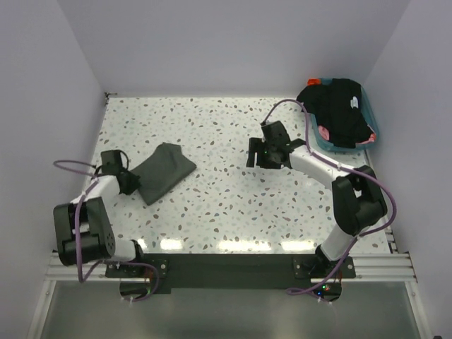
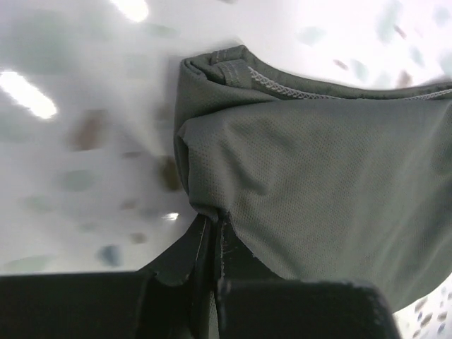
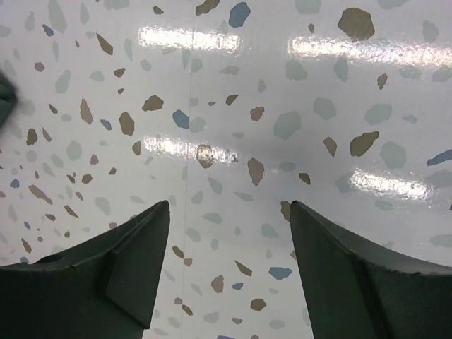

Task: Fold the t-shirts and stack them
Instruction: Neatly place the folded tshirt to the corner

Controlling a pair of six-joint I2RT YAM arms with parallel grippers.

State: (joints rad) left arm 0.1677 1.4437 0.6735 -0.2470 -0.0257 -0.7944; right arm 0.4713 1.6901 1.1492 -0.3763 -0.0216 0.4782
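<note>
Shirts: one olive-grey shirt (image 1: 164, 171) out on the bench (image 1: 233, 205). At least one black shirt (image 1: 340, 109) is heaped elsewhere; cannot tell how many are in that heap.
Tub (image 1: 372, 134): one, teal.
Hands: two, the left hand (image 2: 214, 244) and the right hand (image 3: 227, 233).
Bench: one.

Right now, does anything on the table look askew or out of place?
The grey shirt lies folded but diagonal to the table edges, its edge pinched in the left gripper. The black shirts are heaped in the tub at the far right, draping over its rim. Nothing looks damaged.
</note>
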